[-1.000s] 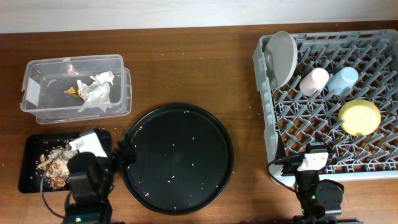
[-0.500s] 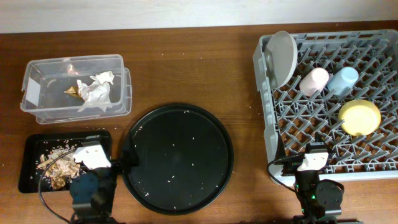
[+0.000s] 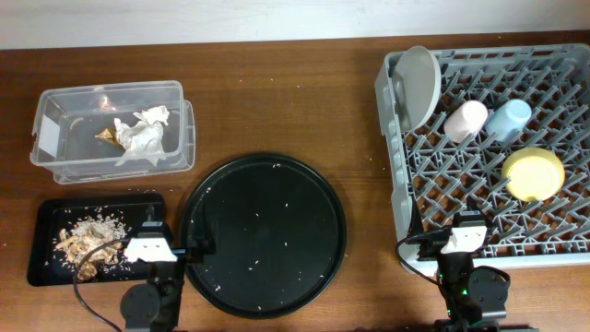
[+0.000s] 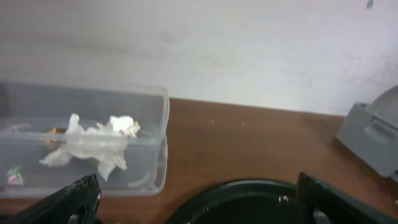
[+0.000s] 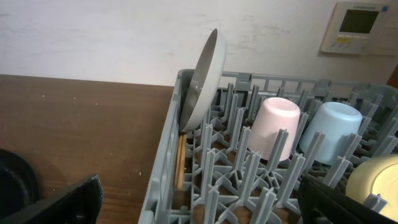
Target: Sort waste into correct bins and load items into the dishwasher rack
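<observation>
The crumpled white tissue [image 3: 140,135] and gold-brown wrapper [image 3: 106,136] lie in the clear tub [image 3: 55,159]; the tissue [image 4: 99,144] and tub [image 4: 158,134] also show in the left wrist view. Food scraps [image 3: 85,242] lie in the shallow black tray [image 3: 44,214]. The grey rack [image 3: 396,198] holds the plate [image 3: 417,85] on edge, the pink cup [image 3: 466,120], blue cup [image 3: 509,120] and yellow bowl [image 3: 533,173]. My left gripper [image 3: 172,246] [image 4: 199,211] is open and empty over the right end of the shallow black tray. My right gripper [image 3: 461,238] [image 5: 199,211] is open and empty at the rack's front left corner.
A large round black tray [image 3: 265,235] with scattered crumbs sits at the table's middle, just right of my left gripper. Thin wooden chopsticks [image 5: 180,163] lie inside the rack's left wall below the plate [image 5: 202,81]. A white wall runs behind the table.
My left arm has turned over the right end of the shallow black tray. The right arm and all the objects have not moved.
</observation>
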Controlling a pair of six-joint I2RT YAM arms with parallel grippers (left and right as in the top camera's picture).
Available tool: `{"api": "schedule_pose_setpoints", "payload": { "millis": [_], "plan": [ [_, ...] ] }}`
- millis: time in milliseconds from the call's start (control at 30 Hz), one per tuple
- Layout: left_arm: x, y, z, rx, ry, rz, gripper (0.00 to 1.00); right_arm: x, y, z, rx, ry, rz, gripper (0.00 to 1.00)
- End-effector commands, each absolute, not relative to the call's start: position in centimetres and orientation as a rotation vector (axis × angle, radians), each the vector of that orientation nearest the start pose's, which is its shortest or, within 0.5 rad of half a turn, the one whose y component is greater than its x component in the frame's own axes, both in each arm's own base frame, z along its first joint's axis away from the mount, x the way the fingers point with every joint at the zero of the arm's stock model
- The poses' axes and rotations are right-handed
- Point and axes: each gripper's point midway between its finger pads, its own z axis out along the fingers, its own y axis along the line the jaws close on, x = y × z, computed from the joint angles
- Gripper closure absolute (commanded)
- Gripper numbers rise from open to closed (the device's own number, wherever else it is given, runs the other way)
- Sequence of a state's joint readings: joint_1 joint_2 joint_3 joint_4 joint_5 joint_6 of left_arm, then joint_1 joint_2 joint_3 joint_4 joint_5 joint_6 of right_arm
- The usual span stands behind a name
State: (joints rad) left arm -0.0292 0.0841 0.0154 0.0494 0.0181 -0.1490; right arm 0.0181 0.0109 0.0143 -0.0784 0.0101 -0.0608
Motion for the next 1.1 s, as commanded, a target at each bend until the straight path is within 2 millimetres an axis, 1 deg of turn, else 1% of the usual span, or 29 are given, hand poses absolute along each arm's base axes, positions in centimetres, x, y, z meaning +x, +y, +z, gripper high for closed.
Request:
{"api": "schedule_pose_setpoints", "payload": {
  "millis": [0, 67, 167, 200, 367, 467, 633, 1067],
  "plan": [
    [24.8, -0.7, 18.2, -0.079, 1.545, -0.123, 0.01, 24.6, 0.2, 15.5, -0.058, 1.649, -0.045, 0.02],
    [24.7, -0.5, 17.8, -0.088, 1.558, -0.115, 0.01, 24.6, 0.2, 15.6, -0.058, 1.649, -0.045, 0.02],
    [24.6, -0.1, 15.9, -0.111, 1.634, -0.088, 0.01, 24.6, 0.2, 15.5, -0.058, 1.65, -0.045, 0.02],
    [24.6, -0.1, 15.7, -0.108, 1.645, -0.082, 0.01, 24.6, 0.2, 15.5, -0.058, 1.649, -0.045, 0.02],
    [24.6, 0.0, 15.6, -0.081, 1.647, -0.056, 0.01, 24.6, 0.2, 15.6, -0.058, 1.649, -0.044, 0.01],
    [24.6, 0.0, 15.6, -0.035, 1.65, -0.015, 0.01, 24.6, 0.2, 15.5, -0.058, 1.649, -0.045, 0.02],
    [24.6, 0.7, 15.6, -0.056, 1.649, 0.013, 0.01, 24.6, 0.2, 15.5, -0.058, 1.649, -0.045, 0.02],
    [24.6, 0.7, 15.6, -0.053, 1.649, 0.009, 0.01, 24.6, 0.2, 15.6, -0.058, 1.649, -0.045, 0.02]
  ]
}}
